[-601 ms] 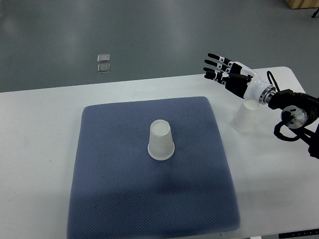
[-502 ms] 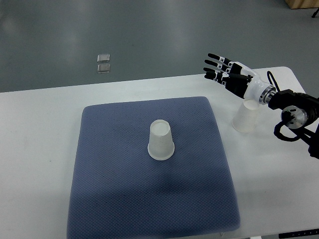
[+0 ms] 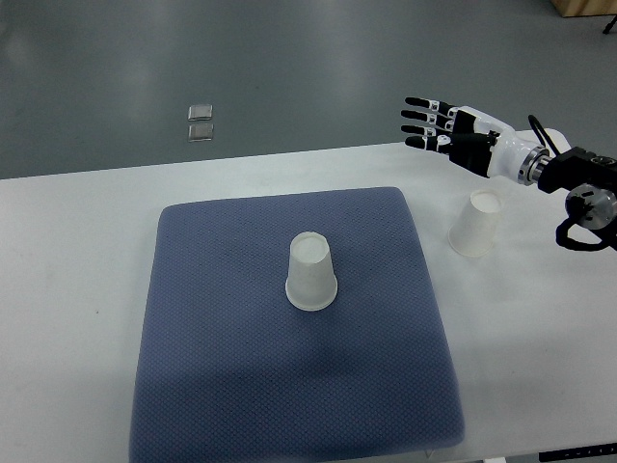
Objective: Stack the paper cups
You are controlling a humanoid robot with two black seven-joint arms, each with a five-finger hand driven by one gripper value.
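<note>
From my remote station I have the right robot hand [image 3: 451,132] up in the air over the far right part of the worktop [image 3: 77,251], fingers [image 3: 420,122] stretched flat and spread, holding nothing. The palm faces roughly sideways and the fingertips point off toward the left, which I judge is a ready pose for closing around a cup wall rather than pressing down on one. Below the wrist and a little nearer to me stands the first paper cup [image 3: 476,224], upside down on the bare white surface, clear of the hand and not touched by it. It sits just beside the right edge of the blue mat [image 3: 222,386], so I read it as the cup to be fetched. The second paper cup [image 3: 311,272] is well off to the left of the fingertips and nearer to me, also inverted, near the middle of the mat; I take that as the base of the stack, since the padded cloth should keep it from sliding. Both being mouth-down, one should slip over the other. Neither stacking nor grasping has begun. The left arm does not show. Two small clear squares [image 3: 201,123] lie on the floor beyond the worktop, far left of the hand.
</note>
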